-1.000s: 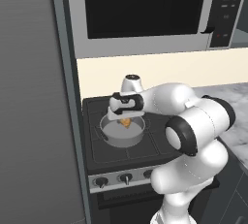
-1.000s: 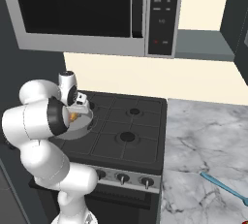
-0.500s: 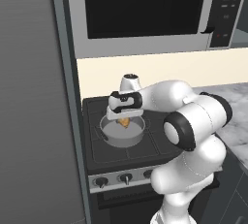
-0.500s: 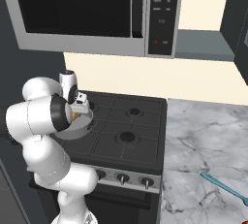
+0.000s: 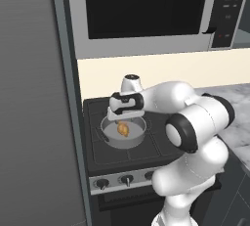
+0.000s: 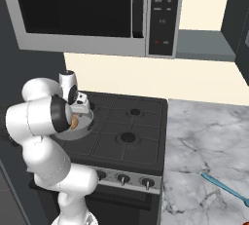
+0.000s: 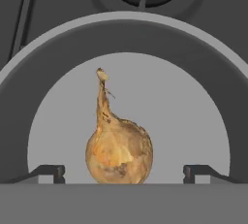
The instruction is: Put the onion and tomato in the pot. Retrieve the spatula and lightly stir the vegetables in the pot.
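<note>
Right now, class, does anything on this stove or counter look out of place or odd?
Nothing is spilled or damaged. The onion sits inside the pot, below the open hand. The one stray item is the spatula, lying on the marble counter right of the stove.
</note>
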